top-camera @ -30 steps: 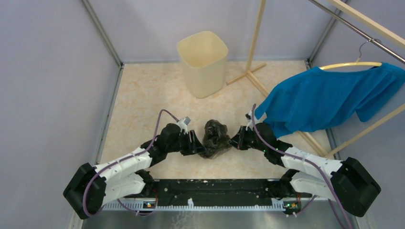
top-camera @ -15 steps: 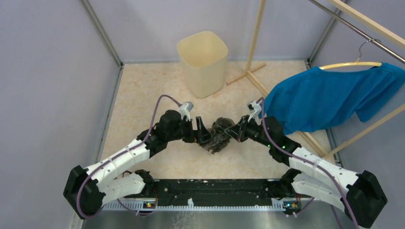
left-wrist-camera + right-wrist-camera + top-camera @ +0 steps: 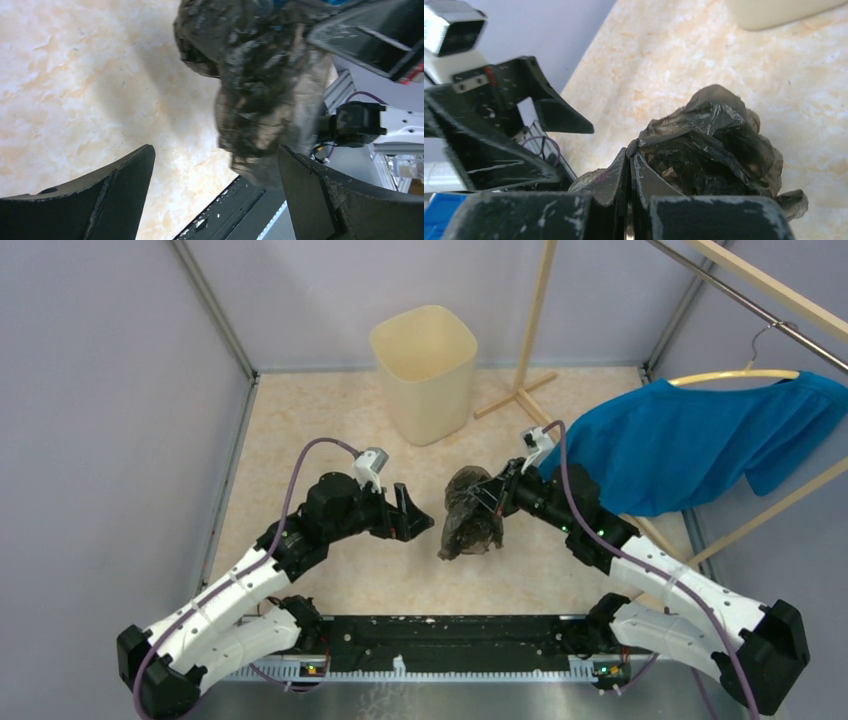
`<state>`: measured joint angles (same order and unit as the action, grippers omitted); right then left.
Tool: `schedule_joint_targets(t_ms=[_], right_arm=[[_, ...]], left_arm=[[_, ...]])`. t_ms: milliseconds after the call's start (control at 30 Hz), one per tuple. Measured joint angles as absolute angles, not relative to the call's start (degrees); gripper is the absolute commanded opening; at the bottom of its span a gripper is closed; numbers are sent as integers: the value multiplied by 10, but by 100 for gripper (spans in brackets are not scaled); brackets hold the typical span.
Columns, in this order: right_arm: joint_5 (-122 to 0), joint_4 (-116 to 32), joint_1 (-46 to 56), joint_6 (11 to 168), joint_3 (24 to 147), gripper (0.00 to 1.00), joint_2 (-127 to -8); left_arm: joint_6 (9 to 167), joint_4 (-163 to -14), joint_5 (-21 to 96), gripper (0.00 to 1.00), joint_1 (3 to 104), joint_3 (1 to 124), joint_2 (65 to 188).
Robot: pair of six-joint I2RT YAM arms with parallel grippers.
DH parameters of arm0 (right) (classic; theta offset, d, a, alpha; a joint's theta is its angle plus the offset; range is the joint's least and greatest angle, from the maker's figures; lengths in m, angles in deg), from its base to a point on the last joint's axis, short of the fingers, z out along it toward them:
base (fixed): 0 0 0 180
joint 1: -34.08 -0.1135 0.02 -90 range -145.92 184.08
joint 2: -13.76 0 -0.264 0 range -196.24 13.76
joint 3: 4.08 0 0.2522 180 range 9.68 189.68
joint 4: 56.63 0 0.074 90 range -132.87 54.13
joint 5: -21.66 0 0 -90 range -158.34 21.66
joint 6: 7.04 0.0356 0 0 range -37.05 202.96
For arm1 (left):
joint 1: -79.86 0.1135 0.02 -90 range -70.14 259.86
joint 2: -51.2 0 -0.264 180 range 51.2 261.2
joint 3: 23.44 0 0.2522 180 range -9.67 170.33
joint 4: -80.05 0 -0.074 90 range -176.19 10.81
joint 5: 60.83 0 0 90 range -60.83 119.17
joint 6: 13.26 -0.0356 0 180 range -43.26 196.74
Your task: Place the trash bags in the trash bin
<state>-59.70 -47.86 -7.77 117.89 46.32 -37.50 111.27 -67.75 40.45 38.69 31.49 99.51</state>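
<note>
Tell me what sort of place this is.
Most likely a robot test cell staged as a household corner, not a real room: plain grey partition walls box in a marble-patterned table, with a trash bin and a wooden clothes rack holding a blue garment.

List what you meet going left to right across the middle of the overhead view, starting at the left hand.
left hand → trash bag → blue garment. The right hand, shut on the bag's upper right, overlaps it, so it is left out.
</note>
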Motion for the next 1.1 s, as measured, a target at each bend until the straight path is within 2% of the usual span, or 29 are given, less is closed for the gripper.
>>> schedule_joint_targets(t_ms=[333,500,533,567,733,833,900,933,1100], right_arm=[[-586,-464,-78,1208,470,0,-420],[-584,-468,-82,1220,470,0,-429],[-582,-469,-83,1222,470,0,-433],[-581,-472,-85,1224,470,0,-437],[-579,-475,-89,1227,470,0,-445],[-579,-475,-89,1227,470,0,-445],[-580,-475,-89,1226,470,0,-445],[-579,-474,-89,1226,470,0,-444],[-584,-464,-94,1219,470,28,-440]], left_arm=[[1122,-759,524,98,379,309,1015],[1120,-774,522,97,319,321,1070],[1119,-770,514,93,306,327,1083],[1118,-762,498,85,290,338,1099],[1119,-725,416,33,261,370,1141],[1124,-698,354,10,261,374,1143],[1130,-678,313,1,262,374,1140],[1134,-667,290,0,262,374,1135],[1152,-639,210,0,264,373,1085]])
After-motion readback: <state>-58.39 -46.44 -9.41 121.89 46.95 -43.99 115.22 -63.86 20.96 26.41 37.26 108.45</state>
